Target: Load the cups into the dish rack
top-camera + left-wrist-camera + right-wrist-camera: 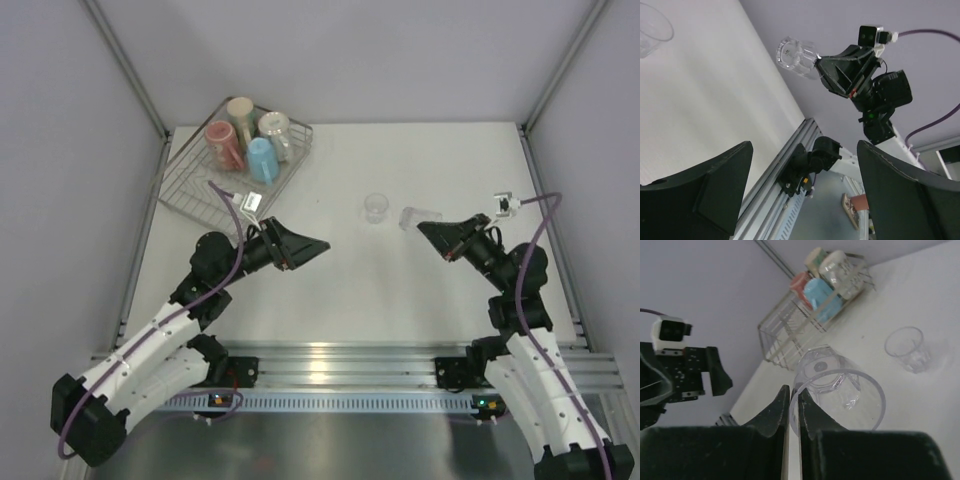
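Clear glass (420, 217) sideways, base toward dish rack (190, 192) (right gripper (430, 228) pinching rim); left gripper (316, 245) wide.

Left tool (320, 244) jaws wide apart; right tool (424, 227) jaws pinched together.

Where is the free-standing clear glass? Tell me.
Top view: the loose glass stands upright mid-table, just left of the tilted glass pinched in the right jaws, well right of the rack.
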Controlling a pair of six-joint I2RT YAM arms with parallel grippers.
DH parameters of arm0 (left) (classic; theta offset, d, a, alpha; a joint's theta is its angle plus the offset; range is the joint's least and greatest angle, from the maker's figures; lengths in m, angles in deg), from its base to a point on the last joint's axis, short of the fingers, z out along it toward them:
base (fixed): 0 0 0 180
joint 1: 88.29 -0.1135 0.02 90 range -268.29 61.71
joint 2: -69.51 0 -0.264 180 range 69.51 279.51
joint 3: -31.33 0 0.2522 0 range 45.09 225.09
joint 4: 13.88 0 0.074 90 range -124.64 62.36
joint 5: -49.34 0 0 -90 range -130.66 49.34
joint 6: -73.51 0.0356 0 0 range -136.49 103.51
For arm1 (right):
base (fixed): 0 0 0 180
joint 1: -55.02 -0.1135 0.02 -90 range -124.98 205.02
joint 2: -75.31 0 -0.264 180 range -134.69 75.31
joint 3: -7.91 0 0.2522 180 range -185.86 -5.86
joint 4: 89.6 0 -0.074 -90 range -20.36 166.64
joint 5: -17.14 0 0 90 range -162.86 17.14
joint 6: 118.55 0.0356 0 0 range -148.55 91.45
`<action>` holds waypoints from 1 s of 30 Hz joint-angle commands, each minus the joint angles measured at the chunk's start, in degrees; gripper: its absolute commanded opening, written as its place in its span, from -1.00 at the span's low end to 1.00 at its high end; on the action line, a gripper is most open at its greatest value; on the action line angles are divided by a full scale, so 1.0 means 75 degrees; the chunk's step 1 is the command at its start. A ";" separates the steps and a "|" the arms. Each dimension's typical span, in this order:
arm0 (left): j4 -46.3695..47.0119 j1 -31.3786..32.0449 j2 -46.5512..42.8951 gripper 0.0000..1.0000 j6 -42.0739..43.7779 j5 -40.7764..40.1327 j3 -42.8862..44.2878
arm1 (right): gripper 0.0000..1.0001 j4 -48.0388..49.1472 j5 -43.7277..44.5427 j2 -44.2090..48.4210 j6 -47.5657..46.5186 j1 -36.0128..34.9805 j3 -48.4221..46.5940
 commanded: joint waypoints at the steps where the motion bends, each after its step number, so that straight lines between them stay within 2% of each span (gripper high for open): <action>1: 0.2030 0.0019 0.0475 0.80 -0.1040 0.0223 -0.0060 | -1.00 0.2290 -0.0649 0.0543 0.1633 -0.0209 0.0247; 7: 0.3282 0.0312 0.1296 0.75 -0.1206 0.0506 0.0222 | -1.00 0.3977 -0.0568 0.1141 0.3216 -0.0490 0.0845; 17: 0.3626 0.1156 0.2853 0.63 -0.1136 0.0506 0.1322 | -1.00 0.5163 -0.0286 0.0708 0.3464 -0.1416 0.1103; 30: 0.3778 0.1707 0.3348 0.65 -0.1019 0.0248 0.1640 | -1.00 0.5001 -0.0193 0.0614 0.3347 -0.1838 0.0986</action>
